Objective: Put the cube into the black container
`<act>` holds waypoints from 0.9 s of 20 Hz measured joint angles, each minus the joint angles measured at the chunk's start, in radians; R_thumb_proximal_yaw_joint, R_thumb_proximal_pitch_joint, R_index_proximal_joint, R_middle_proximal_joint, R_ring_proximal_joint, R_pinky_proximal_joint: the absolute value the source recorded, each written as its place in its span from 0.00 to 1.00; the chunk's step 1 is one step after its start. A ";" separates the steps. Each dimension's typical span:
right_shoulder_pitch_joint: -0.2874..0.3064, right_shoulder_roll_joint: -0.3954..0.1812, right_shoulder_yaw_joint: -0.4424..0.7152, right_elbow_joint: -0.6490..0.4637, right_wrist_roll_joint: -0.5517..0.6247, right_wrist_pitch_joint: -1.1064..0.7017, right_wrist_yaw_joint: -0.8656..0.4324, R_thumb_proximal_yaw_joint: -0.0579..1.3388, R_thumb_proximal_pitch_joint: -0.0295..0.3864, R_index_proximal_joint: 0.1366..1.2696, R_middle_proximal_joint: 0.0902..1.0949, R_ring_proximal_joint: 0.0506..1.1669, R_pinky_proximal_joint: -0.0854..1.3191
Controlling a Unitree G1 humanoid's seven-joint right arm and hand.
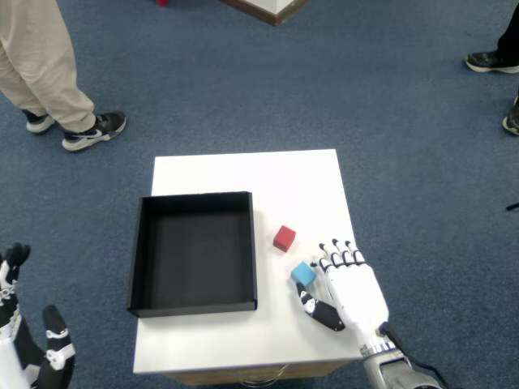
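Head view has your right robot hand sitting low over the near right corner of the white bench, fingers pointing away from you and thumb swung out to the left, so it's spread open with nothing actually gripped. The blue cube sits right in the pocket between thumb and fingertips, looks like it's touching or just about touching the index side, but I can't tell for sure from up here. There's also a red cube a bit further up the bench, near the blue one but apart from it, and the task just says "the cube", so my guess is you're going for the blue since the robot hand is already cupped around it. The black container is off to the left, empty, walls low. Handling-wise I'd bet this thing is light and rigid, probably foam or plastic, with flat sides, so a pinch across two opposite faces between thumb and index should do it. Being that light it'll likely skate away if one finger hits first, so close both sides evenly. Not fragile, so you can squeeze firmly without worrying.
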 measured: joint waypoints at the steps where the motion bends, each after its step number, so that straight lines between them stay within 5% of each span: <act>1: 0.000 0.000 0.000 0.000 0.000 0.000 0.000 0.32 0.48 0.38 0.13 0.08 0.04; 13: 0.000 0.000 -0.008 0.002 0.000 0.000 0.000 0.34 0.49 0.43 0.15 0.11 0.05; 18: 0.001 0.000 -0.019 0.012 0.000 0.000 0.001 0.40 0.53 0.55 0.16 0.11 0.05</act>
